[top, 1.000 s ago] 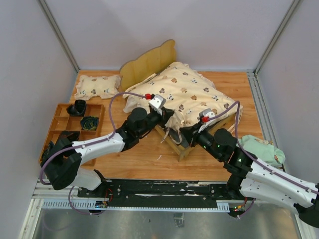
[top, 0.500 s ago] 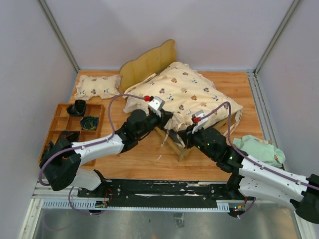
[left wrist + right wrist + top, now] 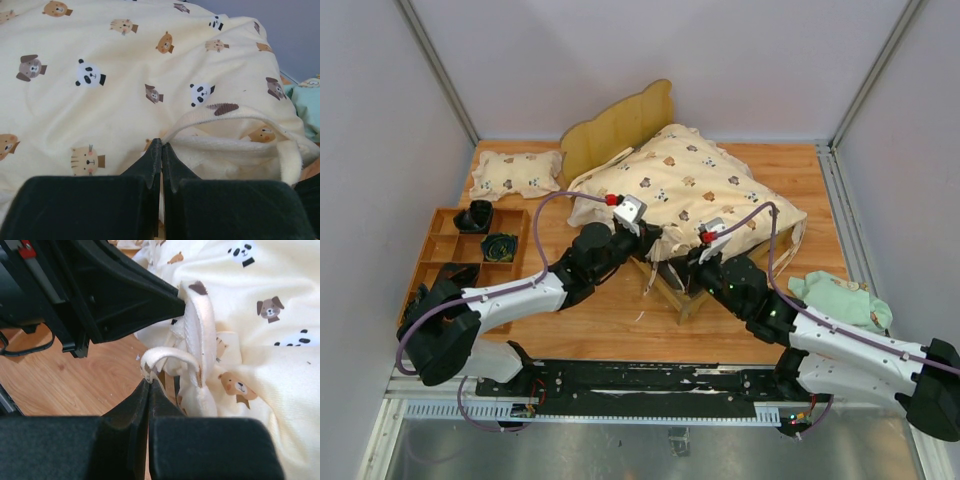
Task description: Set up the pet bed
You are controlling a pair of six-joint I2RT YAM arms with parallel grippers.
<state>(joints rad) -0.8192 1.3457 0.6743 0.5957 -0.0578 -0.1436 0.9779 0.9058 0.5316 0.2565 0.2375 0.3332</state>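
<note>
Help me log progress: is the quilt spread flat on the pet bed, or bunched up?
Bunched. The quilt mounds unevenly over the pet bed, its near edge pinched by the left gripper and right gripper.

The animal-print quilt (image 3: 690, 185) hides most of the pet bed (image 3: 620, 125); only the headboard and near corner rail show. The compartment tray (image 3: 445, 245) contents are too small to identify.

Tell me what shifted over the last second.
The right gripper slid left along the near edge of the bed, toward the left gripper; both stay shut on the quilt. Bed, pillow, tray and green cloth unchanged.
</note>
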